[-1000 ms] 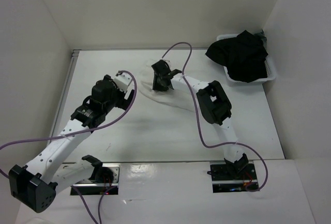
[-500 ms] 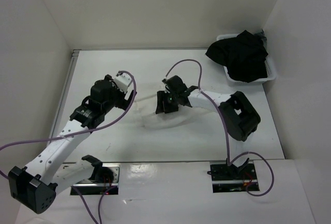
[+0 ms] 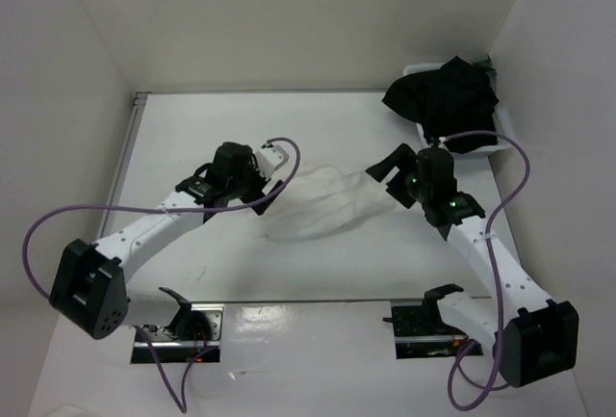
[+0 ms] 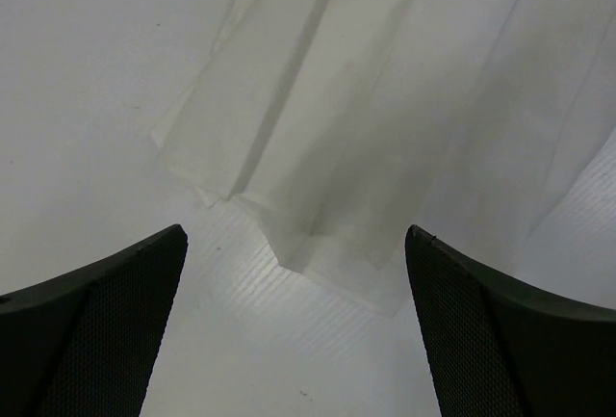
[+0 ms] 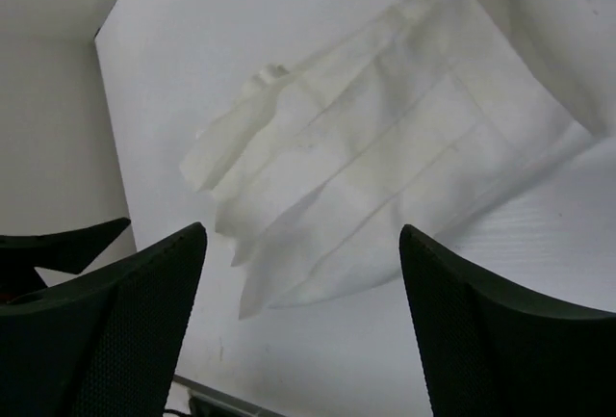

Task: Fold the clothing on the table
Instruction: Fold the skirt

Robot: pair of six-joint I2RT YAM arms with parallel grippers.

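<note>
Jaws, left and right: wide, empty, poised either side of the clothing [image 3: 322,202] spread on the table [image 3: 192,133], likely to grasp opposite edges.

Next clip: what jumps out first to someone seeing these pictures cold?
The thin, wrinkled white fabric garment lying centrally, with the left gripper and right gripper open at either end of it, holding nothing. Then the black garment heaped in the white plastic bin at the far right corner.

Both arms angled inward; left gripper [image 4: 294,234] spread wide; right gripper [image 5: 300,228] jaws apart.
</note>
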